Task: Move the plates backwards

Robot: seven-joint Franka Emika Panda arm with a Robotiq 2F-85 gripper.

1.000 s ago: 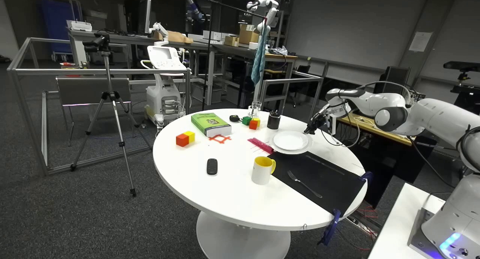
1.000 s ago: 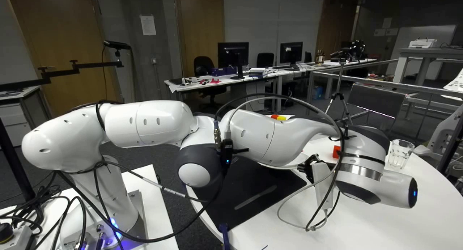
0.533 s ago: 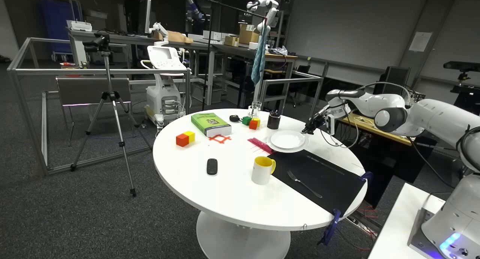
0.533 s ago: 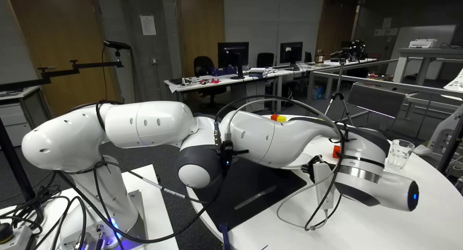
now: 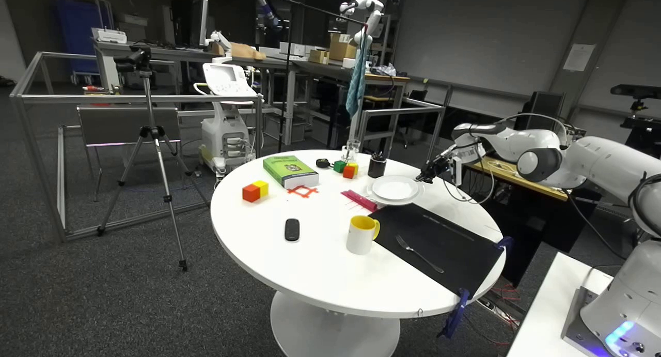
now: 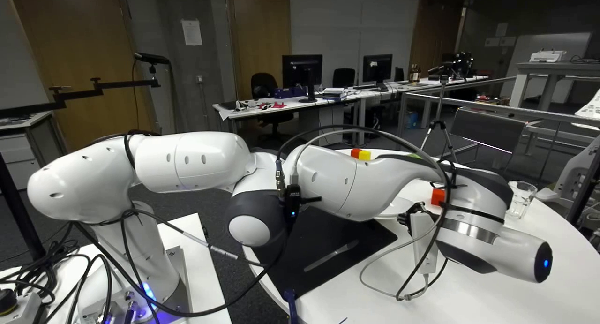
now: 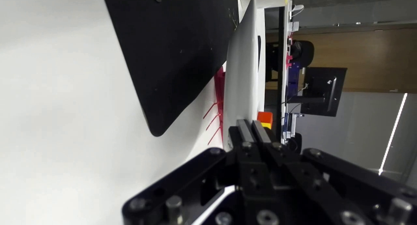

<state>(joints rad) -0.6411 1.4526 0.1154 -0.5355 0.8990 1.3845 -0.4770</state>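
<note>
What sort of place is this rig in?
Probably a robotics lab, judging by a second white robot arm in the background, a tripod and a computer monitor.

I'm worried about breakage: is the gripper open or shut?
Shut on the plates: in the wrist view, the gripper has its fingers close together, with the white rim between them.

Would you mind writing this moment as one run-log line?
task: move plates backwards; gripper: shut on plates' rim; mug: upright beside black mat; fork: on mat

Tabletop [image 5: 320,266] bright, carpet [image 5: 129,300] dim; light strip [image 7: 393,133] glaring (seen in wrist view); tabletop shadows soft.
</note>
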